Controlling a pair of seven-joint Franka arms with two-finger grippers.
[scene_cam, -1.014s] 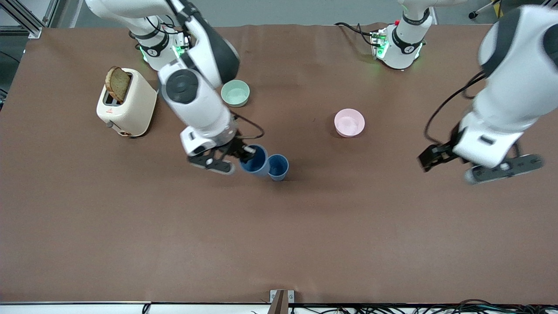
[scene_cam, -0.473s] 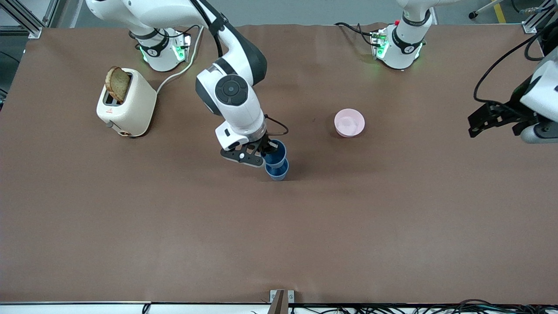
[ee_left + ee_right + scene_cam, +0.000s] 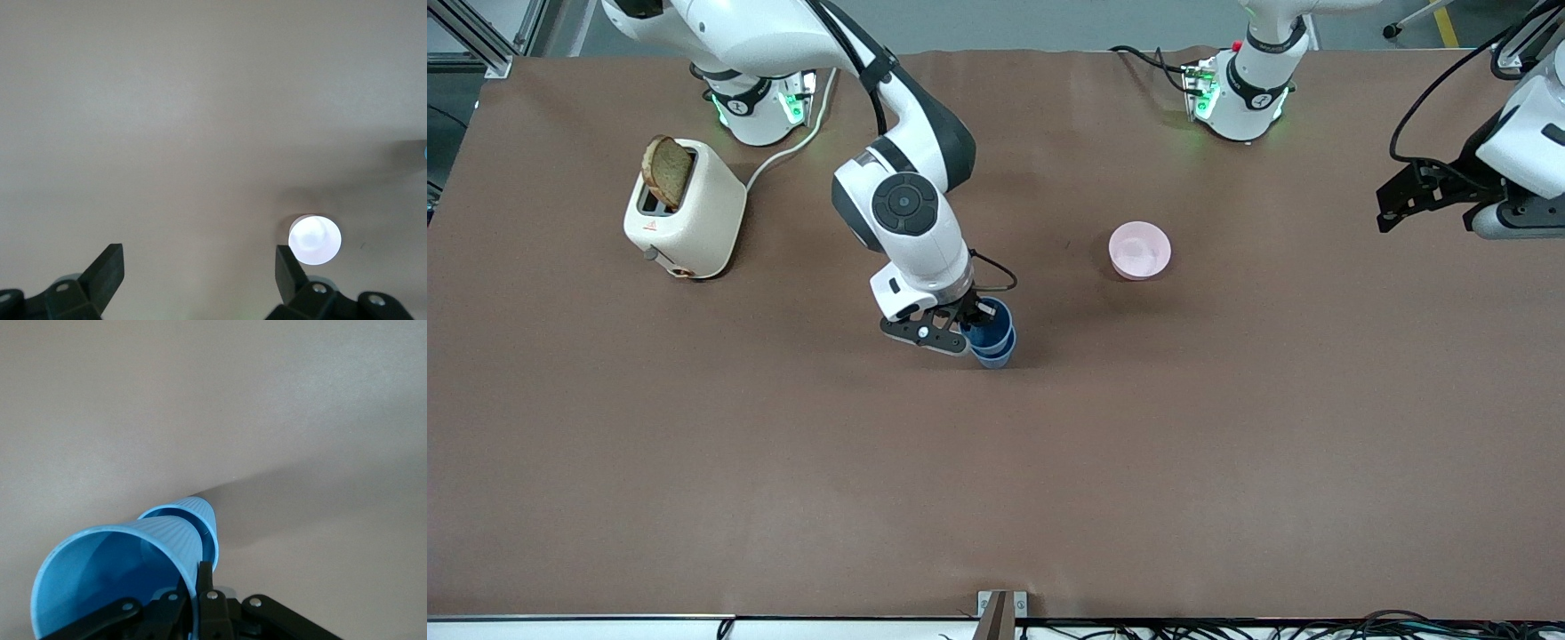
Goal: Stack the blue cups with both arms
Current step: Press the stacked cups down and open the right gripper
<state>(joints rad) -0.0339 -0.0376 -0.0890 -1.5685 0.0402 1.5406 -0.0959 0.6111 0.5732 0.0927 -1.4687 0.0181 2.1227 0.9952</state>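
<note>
Pinched on the rim of the upper blue cup (image 3: 991, 322), the right gripper (image 3: 965, 327) sits near the middle of the table (image 3: 996, 462) in my front view. That cup is partly sunk into the lower blue cup (image 3: 994, 354), which stands on the table. With the stack as my clock centre, the pink bowl (image 3: 1139, 250) lies toward two o'clock, well apart, and the toaster (image 3: 685, 210) with its slice of toast (image 3: 667, 171) lies toward ten o'clock, near the right arm's end. The left gripper (image 3: 1423, 191) hangs in the air over the left arm's end of the table, toward two o'clock and well past the bowl, holding nothing; that arm waits.

From the left wrist view, I see the left gripper (image 3: 200, 270) with its fingers (image 3: 107, 267) spread wide and only bare table between them. The pink bowl (image 3: 314, 239) shows just beside one fingertip.

From the right wrist view, I see the right gripper (image 3: 198, 587) clamping the wall of the upper blue cup (image 3: 113, 570) at its rim, one finger inside and one outside. The cup's narrow end goes into the mouth of the lower blue cup (image 3: 200, 517).

I judge the stacking nearly finished: the cups are nested, but the upper one is not yet released, and I cannot tell whether it is fully seated. Letting go and lifting away remain.
</note>
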